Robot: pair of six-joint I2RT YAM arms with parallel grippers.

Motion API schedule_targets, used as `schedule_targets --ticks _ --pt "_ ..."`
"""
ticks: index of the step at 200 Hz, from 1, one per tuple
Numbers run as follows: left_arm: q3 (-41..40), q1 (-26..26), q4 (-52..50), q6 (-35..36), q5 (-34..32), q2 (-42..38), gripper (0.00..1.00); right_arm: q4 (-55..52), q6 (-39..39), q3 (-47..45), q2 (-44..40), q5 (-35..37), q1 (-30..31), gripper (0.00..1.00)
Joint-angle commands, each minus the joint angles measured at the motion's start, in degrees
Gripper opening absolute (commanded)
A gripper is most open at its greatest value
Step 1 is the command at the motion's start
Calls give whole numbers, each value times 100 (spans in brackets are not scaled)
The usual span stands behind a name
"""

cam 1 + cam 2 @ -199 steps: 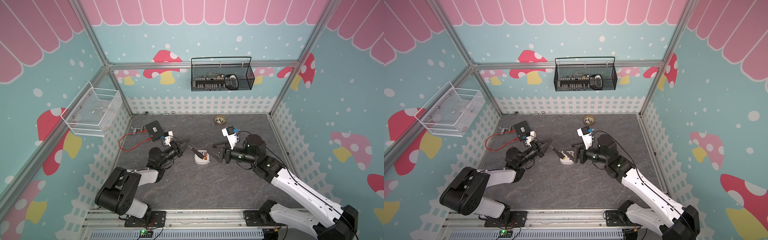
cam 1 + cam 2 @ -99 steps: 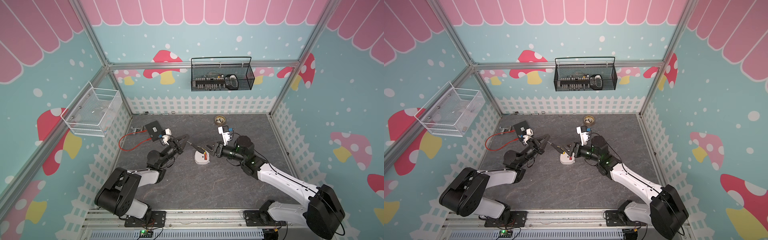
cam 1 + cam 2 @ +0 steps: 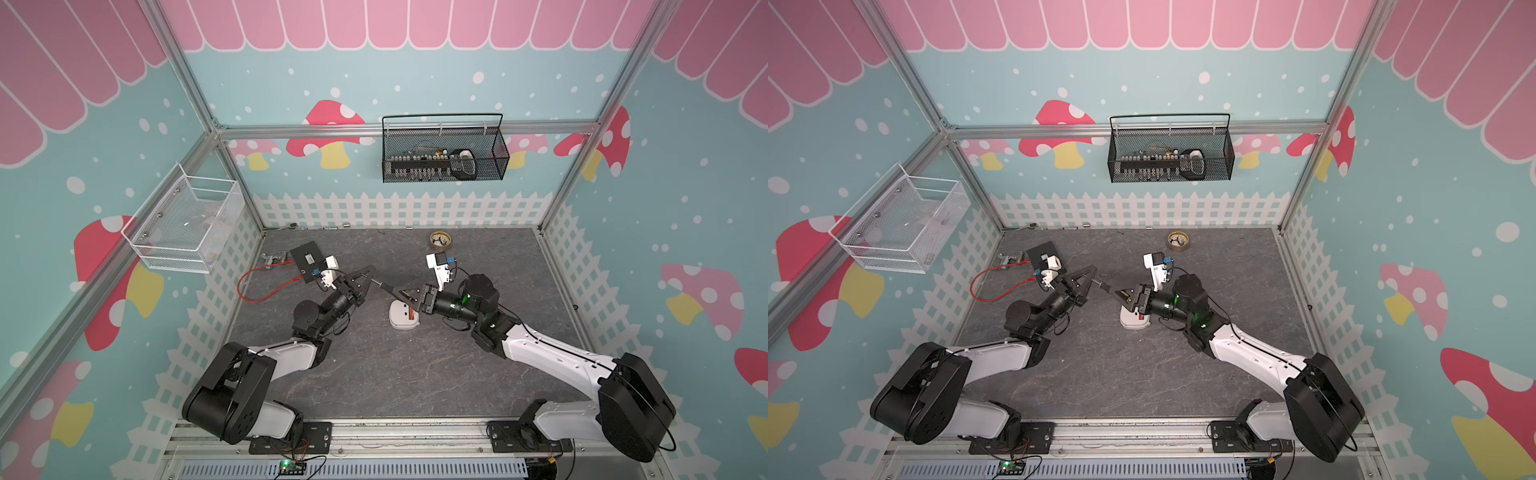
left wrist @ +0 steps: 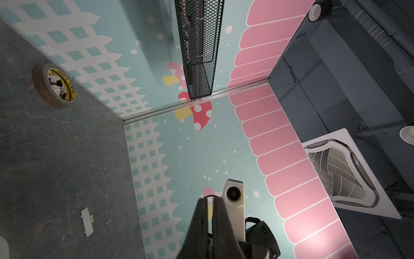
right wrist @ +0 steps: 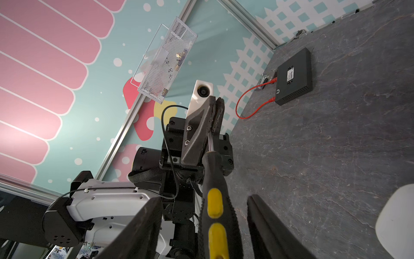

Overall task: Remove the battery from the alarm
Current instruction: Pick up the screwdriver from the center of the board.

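The white alarm [image 3: 400,321] lies back-up on the grey floor, and the red-orange battery [image 3: 411,313] shows in its recess. In both top views my left gripper [image 3: 368,274] is shut on the metal shaft of a screwdriver [image 3: 1105,287]. The shaft reaches across to my right gripper [image 3: 409,296], which hovers well above the alarm. In the right wrist view the right gripper [image 5: 205,198] stands open around the black-and-yellow handle [image 5: 215,208], with a gap on each side. The left wrist view shows the left gripper [image 4: 208,201] with its fingers together.
A black box [image 3: 308,262] with a red cable [image 3: 266,286] lies at the back left. A round brass-coloured roll [image 3: 440,240] sits near the back fence. A small white cover [image 4: 87,222] lies on the floor. A black mesh basket [image 3: 444,156] and a white one [image 3: 187,224] hang on the walls.
My right gripper has swung in around the screwdriver's handle, and its jaws have narrowed a little. The left gripper has stayed shut, shifting only slightly.
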Motion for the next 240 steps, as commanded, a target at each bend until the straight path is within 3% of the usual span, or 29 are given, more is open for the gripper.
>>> schedule_targets --ticks 1,46,200,240 --pt "134 -50 27 128 -118 -43 0 354 250 -49 94 14 66 64" --pt "146 -128 71 132 -168 19 0 538 337 77 264 64 111 50" --pt "50 -219 68 215 -311 5 0 755 446 267 535 148 216 37" --pt "58 -254 55 240 -303 17 0 635 365 295 541 212 224 21"
